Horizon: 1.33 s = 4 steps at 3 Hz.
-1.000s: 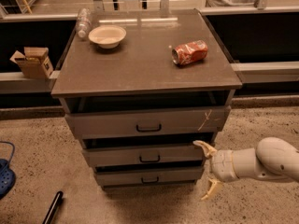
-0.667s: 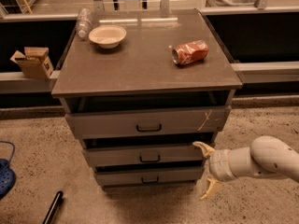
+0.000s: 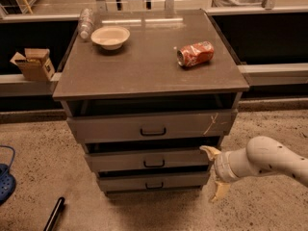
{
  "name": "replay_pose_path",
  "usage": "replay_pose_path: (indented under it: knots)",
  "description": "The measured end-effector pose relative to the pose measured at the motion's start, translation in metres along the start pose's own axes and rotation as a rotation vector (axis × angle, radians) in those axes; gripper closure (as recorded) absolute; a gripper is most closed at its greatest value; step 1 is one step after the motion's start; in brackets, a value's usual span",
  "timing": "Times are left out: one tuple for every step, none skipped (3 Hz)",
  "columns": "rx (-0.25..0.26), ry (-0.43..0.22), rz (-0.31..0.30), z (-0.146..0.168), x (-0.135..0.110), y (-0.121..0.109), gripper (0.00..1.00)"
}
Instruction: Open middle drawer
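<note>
A grey cabinet has three drawers under a flat top [image 3: 149,71]. The middle drawer [image 3: 125,160] is a plain grey front with a small dark loop handle [image 3: 154,164]. The wider top drawer [image 3: 115,128] above it bears a pale scratch [image 3: 211,124]; the narrowest drawer [image 3: 125,182] is below. My gripper [image 3: 215,173] is at the right end of the middle drawer. Its two pale fingers are spread wide, one fingertip [image 3: 210,151] at the drawer's right edge, the other [image 3: 220,191] lower. It holds nothing.
On the cabinet top lie a red can [image 3: 195,54] on its side, a pale bowl [image 3: 110,36] and a clear bottle [image 3: 86,22]. A cardboard box [image 3: 32,64] sits on a ledge at left. A dark stick [image 3: 54,214] and a blue object [image 3: 6,182] lie on the floor at left.
My arm has shifted very slightly; the gripper stays at the right end of the middle drawer. The drawers have not moved.
</note>
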<state>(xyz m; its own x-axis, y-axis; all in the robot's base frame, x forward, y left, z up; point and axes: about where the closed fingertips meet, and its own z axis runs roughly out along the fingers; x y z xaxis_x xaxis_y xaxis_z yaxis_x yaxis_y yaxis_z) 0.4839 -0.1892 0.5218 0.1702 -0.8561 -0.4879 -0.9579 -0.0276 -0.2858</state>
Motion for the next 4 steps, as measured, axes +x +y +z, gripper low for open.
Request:
replay_pose_path:
  knots:
    - [-0.002,0.0,-0.007,0.006,0.0,-0.003,0.0]
    - [-0.007,-0.001,-0.025,0.023,0.0,-0.011,0.0]
    - [-0.007,-0.018,-0.043,0.05,0.007,-0.027,0.0]
    - [-0.021,-0.03,-0.057,0.087,0.017,-0.04,0.0]
